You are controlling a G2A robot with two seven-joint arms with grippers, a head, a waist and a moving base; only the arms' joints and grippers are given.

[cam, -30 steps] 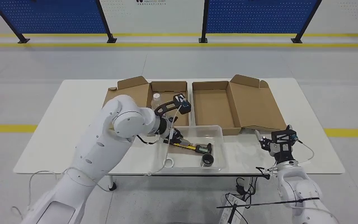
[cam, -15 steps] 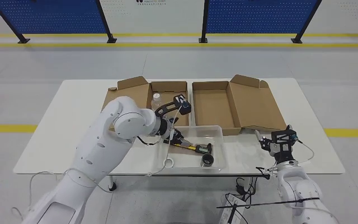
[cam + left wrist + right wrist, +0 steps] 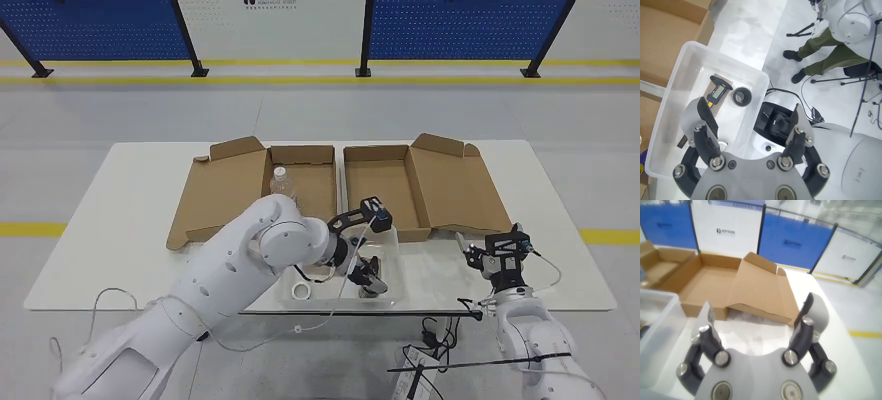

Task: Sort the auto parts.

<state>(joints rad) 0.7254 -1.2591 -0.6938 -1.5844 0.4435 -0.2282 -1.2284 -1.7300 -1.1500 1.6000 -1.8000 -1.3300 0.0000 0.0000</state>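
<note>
A clear plastic bin [image 3: 677,75] stands at the table's front edge. In it lie a black digital caliper [image 3: 718,92] on a brown card and, beside it, a black cylindrical ring [image 3: 741,96]. My left gripper [image 3: 749,102] hangs open and empty above the bin's right end, its fingers straddling the front rim close to the ring. In the top view the left arm covers most of the bin [image 3: 397,270], with the left gripper [image 3: 362,262] over it. My right gripper [image 3: 497,248] rests open and empty near the table's front right, and the right gripper [image 3: 758,299] faces the open cardboard box.
Two open cardboard boxes sit behind the bin. The left box [image 3: 300,185] holds a plastic bottle [image 3: 281,181]; the right box [image 3: 380,190] shows a bare floor and its lid flap [image 3: 761,289] slopes toward my right gripper. A small white ring [image 3: 299,291] lies by the bin's front left corner.
My left arm has swung right across the bin, from its left end to its right end, and now covers the caliper in the top view. The right arm has not moved.
</note>
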